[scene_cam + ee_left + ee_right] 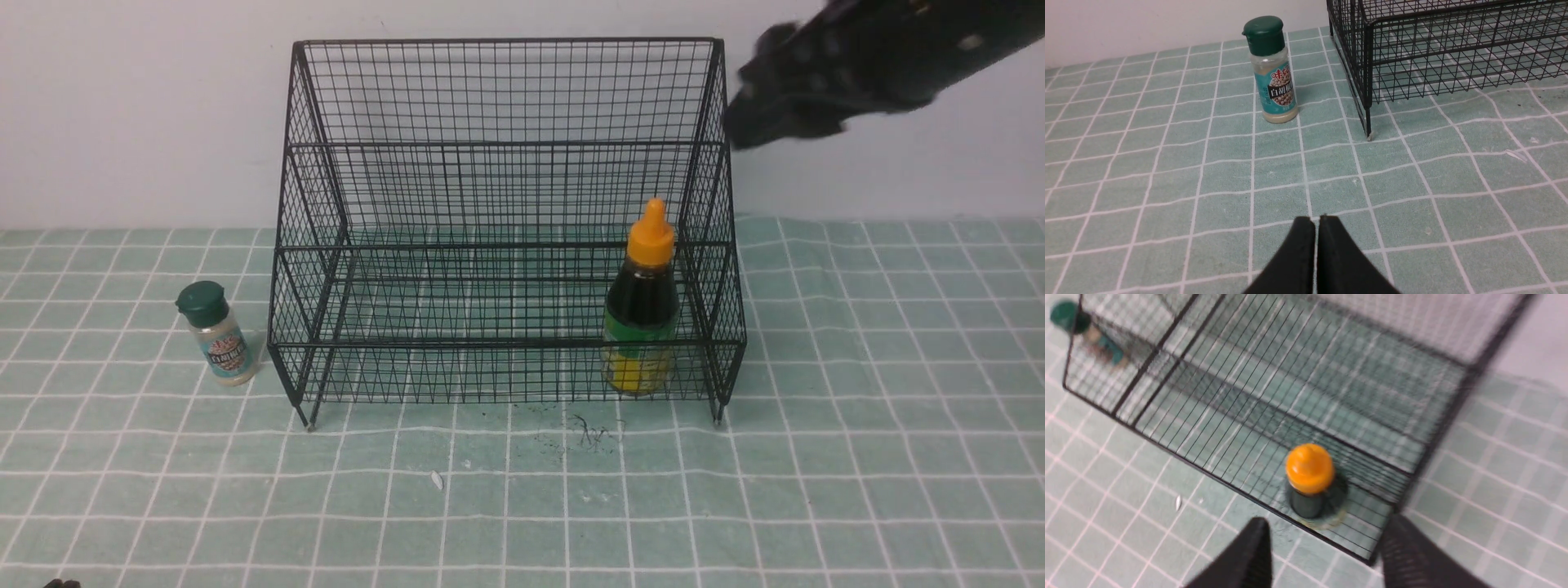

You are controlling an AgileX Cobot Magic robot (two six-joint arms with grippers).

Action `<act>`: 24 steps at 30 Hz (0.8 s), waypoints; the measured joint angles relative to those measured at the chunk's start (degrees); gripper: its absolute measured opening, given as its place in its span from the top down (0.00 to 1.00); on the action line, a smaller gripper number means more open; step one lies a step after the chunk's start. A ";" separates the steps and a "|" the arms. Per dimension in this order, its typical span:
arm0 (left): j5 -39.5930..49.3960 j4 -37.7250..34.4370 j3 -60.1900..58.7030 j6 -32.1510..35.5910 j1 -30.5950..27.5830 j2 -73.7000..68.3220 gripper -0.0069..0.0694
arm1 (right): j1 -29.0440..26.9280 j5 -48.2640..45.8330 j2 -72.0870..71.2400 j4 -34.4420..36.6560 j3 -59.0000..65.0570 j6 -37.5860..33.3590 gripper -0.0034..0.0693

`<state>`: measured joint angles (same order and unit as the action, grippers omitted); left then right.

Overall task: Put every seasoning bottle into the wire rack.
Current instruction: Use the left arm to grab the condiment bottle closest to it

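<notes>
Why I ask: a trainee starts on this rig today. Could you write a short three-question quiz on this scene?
1. True or false: the dark-liquid bottle stands upright inside the wire rack.
2. Where is the green-capped shaker?
A) on the rack's upper tier
B) upright on the checked cloth, outside the rack on its left
C) lying on its side in front of the rack
3. Look at the left gripper: how do its jaws stand, and do they hold anything?

Key
1. True; it is on the lowest tier, near the right end.
2. B
3. Shut, holding nothing.
</notes>
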<state>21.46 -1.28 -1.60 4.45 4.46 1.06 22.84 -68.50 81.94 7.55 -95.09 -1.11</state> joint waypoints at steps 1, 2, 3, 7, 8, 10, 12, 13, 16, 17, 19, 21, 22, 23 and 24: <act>0.00 0.00 0.00 0.00 0.00 0.00 0.92 | 0.00 -0.90 -3.89 -2.75 0.00 2.09 0.64; 0.00 0.00 0.00 0.00 0.00 0.00 0.92 | 0.00 -1.32 -5.90 -4.61 0.00 3.76 0.70; 0.00 0.00 0.00 0.00 0.00 0.00 0.92 | 0.00 -1.83 -9.34 -6.35 0.00 5.38 0.76; 0.00 0.00 0.00 0.00 0.00 0.00 0.92 | 0.00 -1.18 -24.32 -12.63 2.23 11.81 0.94; 0.00 0.00 0.00 0.00 0.00 0.00 0.92 | 0.00 -0.47 -27.56 -13.19 3.71 12.89 0.95; 0.00 0.00 0.00 0.00 0.00 0.00 0.92 | 0.00 2.36 -36.32 -13.72 9.13 14.36 0.97; 0.00 0.00 0.00 0.00 0.00 0.00 0.92 | 0.00 6.72 -44.58 -14.00 16.94 14.91 0.97; 0.00 0.00 0.00 0.00 0.00 0.00 0.92 | 0.00 9.76 -49.24 -14.17 21.54 15.16 0.97; 0.00 0.00 0.00 0.00 0.00 0.00 0.92 | 0.00 18.91 -62.95 -14.87 35.31 15.40 0.97; 0.00 0.00 0.00 0.00 0.00 0.00 0.92 | 0.00 21.02 -67.11 -15.12 40.00 15.46 0.97; 0.00 0.00 0.00 0.00 0.00 0.00 0.92 | 0.00 23.59 -74.27 -15.80 48.77 15.70 0.97; 0.00 0.00 0.00 0.00 0.00 0.00 0.92 | 0.00 24.62 -77.69 -16.03 54.36 16.46 0.97; 0.00 0.00 0.00 0.00 0.00 0.00 0.92 | 0.00 26.30 -80.81 -16.03 59.42 17.75 0.97; 0.00 0.00 0.00 0.00 0.00 0.00 0.92 | 0.00 28.35 -82.26 -15.97 62.55 19.01 0.97; 0.05 0.00 0.00 0.00 0.00 0.00 0.92 | 0.00 29.71 -82.66 -15.57 65.16 20.25 0.97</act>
<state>21.51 -1.28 -1.60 4.45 4.46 1.06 22.84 -38.80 -0.73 -8.02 -29.93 19.14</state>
